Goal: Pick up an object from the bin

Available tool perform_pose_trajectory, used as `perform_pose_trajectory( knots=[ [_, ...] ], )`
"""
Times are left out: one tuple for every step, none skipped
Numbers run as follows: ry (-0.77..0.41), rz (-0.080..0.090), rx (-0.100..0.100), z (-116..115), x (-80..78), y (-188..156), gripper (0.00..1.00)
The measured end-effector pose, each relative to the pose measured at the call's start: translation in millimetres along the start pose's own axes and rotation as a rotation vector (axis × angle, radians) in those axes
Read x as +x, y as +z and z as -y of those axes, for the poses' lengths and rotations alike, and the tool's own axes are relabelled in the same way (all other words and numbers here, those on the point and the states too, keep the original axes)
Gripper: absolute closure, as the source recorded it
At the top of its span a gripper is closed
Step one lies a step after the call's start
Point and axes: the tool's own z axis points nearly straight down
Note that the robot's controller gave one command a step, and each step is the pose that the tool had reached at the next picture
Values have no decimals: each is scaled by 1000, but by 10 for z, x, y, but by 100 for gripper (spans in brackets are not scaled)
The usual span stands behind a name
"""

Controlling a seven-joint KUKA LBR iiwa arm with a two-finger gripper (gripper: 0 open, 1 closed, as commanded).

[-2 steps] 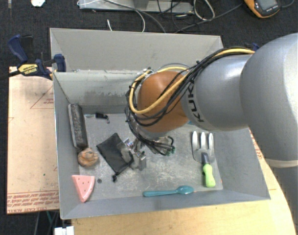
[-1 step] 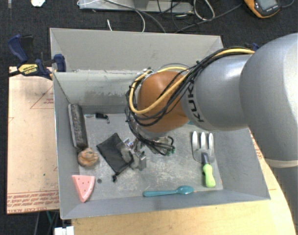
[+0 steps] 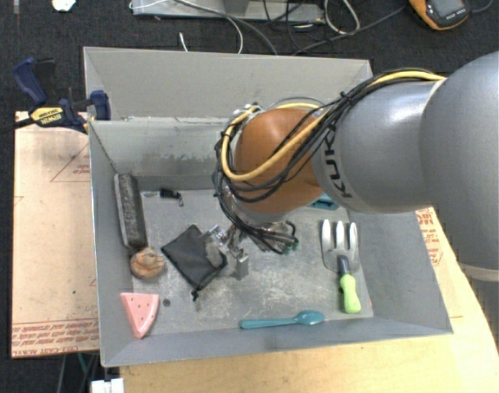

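1. Surroundings. The gripper (image 3: 231,257) stood low over the middle of the bin (image 3: 233,80), at the end of the arm (image 3: 413,150) that reached in from the right. The orange cover (image 3: 274,158) and the looped cables (image 3: 257,178) on the wrist hid much of the floor behind it.

2. Left side. I noted a dark grey bar (image 3: 130,211) lying lengthwise near the left wall, a brown lump (image 3: 147,264) just below the bar's near end, and a pink wedge (image 3: 140,313) in the front left corner. A small black item (image 3: 169,193) lay near the back wall, apart from the rest.

3. Right and front. A fork (image 3: 341,262) with a green handle lay to the right of the gripper, well apart from it. A teal spoon (image 3: 283,321) lay along the front wall. None of these stood between the gripper and the nearest thing.

4. Nearest thing. A black piece (image 3: 190,256) lay on the floor left of centre, between the brown lump and the gripper. It was flat, roughly four-cornered and set cornerwise, with a narrow tail towards the front. Cloth or soft pouch, I could not tell.

5. Gripper state. The gripper was at the black piece's right edge. I could not tell whether it was open or closed, or whether it gripped anything.
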Motion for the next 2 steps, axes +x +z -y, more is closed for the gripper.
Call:
perform_pose_trajectory(
  knots=[
    [1, 2, 0, 0, -8, -180, 100],
    [1, -5, -3, -12, 9, -509, 100]
  ],
)
